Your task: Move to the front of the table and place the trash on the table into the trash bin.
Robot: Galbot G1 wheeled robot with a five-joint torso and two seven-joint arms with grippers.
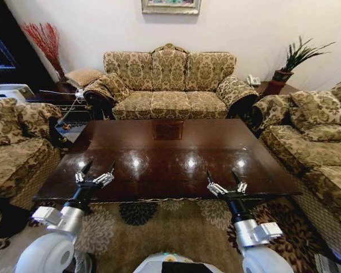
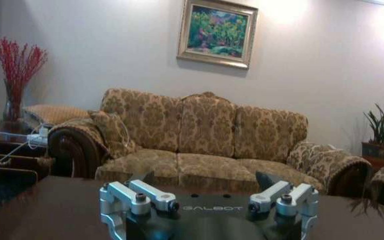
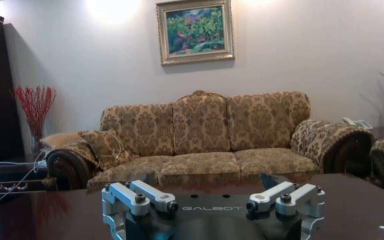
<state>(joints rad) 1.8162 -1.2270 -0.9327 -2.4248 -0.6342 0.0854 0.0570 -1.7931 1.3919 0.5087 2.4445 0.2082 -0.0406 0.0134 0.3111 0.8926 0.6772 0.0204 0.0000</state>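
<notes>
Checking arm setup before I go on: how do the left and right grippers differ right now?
Little differs. The left gripper hangs over the table's near-left edge; the right gripper over its near-right edge. The left one sits slightly farther in than the right. Both have open jaws, hold nothing, and point toward the sofa.

The desk (image 1: pixel 170 159) stands in the middle of the room on a rug (image 1: pixel 159 227), with a sofa (image 1: pixel 169 85) behind its far edge and a sofa along each side. The left hand (image 1: pixel 95 170) hangs over the near left corner, the right hand (image 1: pixel 224 181) over the near edge towards the right corner. A picture (image 2: pixel 217 32) hangs on the wall above the far sofa.
</notes>
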